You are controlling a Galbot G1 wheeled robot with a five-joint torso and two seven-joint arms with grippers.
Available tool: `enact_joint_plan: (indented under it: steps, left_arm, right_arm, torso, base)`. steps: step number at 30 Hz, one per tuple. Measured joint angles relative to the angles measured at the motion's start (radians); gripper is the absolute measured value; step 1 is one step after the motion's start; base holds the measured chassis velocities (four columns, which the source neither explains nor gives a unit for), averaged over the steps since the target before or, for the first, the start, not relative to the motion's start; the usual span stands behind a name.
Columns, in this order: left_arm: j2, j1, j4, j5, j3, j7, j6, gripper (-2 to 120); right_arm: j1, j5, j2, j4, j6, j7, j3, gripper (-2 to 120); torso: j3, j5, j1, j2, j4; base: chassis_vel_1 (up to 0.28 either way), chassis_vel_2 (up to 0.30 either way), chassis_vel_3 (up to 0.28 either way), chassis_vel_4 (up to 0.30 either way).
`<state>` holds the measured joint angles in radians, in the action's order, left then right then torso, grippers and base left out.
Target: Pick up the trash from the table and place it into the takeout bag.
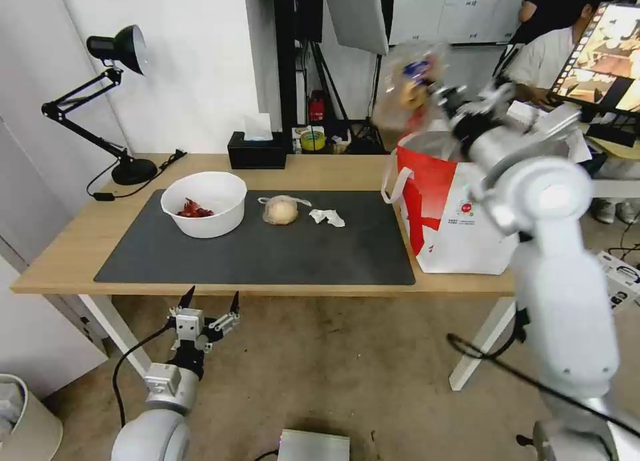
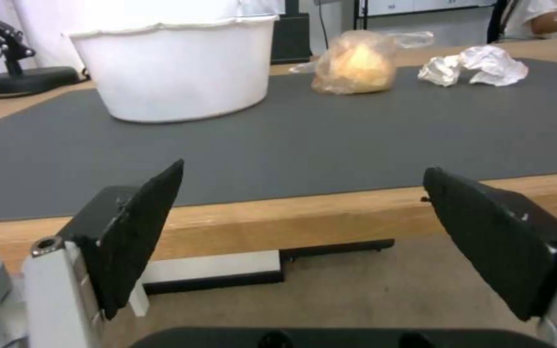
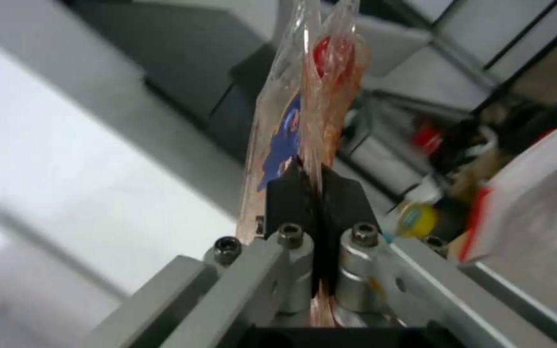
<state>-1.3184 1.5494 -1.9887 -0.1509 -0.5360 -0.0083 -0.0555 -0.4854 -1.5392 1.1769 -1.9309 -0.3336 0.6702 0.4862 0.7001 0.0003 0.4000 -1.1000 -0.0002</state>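
My right gripper (image 1: 441, 93) is raised above the takeout bag (image 1: 453, 211), shut on the clear printed plastic bag (image 1: 408, 84). In the right wrist view the black fingers (image 3: 291, 193) pinch the plastic bag. The white-and-red bag stands open at the table's (image 1: 60, 254) right end. On the dark mat (image 1: 267, 254) sit a white bowl (image 1: 204, 203) with red scraps, a knotted clear bag (image 1: 281, 210) with a beige lump, and a crumpled white tissue (image 1: 327, 217). My left gripper (image 1: 210, 304) hangs open below the table's front edge, facing the bowl (image 2: 175, 67), bag (image 2: 355, 62) and tissue (image 2: 475, 65).
A black desk lamp (image 1: 110, 101) stands at the back left. A black tissue box (image 1: 257, 151) sits at the table's rear edge. A person sits behind the bag at a screen (image 1: 603, 57). A white bin (image 1: 23, 417) is on the floor at the left.
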Motion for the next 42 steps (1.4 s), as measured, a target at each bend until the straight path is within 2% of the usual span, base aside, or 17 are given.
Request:
enact_joint_plan:
  steps: [5,14,29,42]
  left_arm:
    - [-0.003,0.0,0.002,0.006,0.006,-0.001,-0.001,100]
    - [-0.009,0.004,0.004,0.012,0.014,-0.001,-0.005,100]
    - [-0.028,0.003,0.011,0.028,0.036,-0.002,-0.016,100]
    - [-0.032,0.01,0.015,0.035,0.039,-0.002,-0.021,100]
  right_arm:
    - [-0.016,0.004,-0.015,0.005,-0.002,0.069,0.046,0]
    - [-0.056,0.055,-0.025,0.017,-0.024,0.157,0.071,0]
    - [-0.123,0.125,-0.053,0.036,-0.035,0.144,0.081,0]
    - [-0.066,0.102,-0.062,0.064,-0.014,0.14,0.096,0]
  torso:
    - [0.0,0.0,0.0,0.0,0.0001]
    - [0.0,-0.0001,0.0,0.0,0.0002]
    - [0.0,-0.0002,0.0,0.0,0.0001]
    - [0.0,-0.0003,0.0,0.0,0.0002]
  base:
    - [0.0,0.0,0.0,0.0]
    - [0.0,0.0,0.0,0.0]
    - [0.0,0.0,0.0,0.0]
    - [0.0,0.0,0.0,0.0]
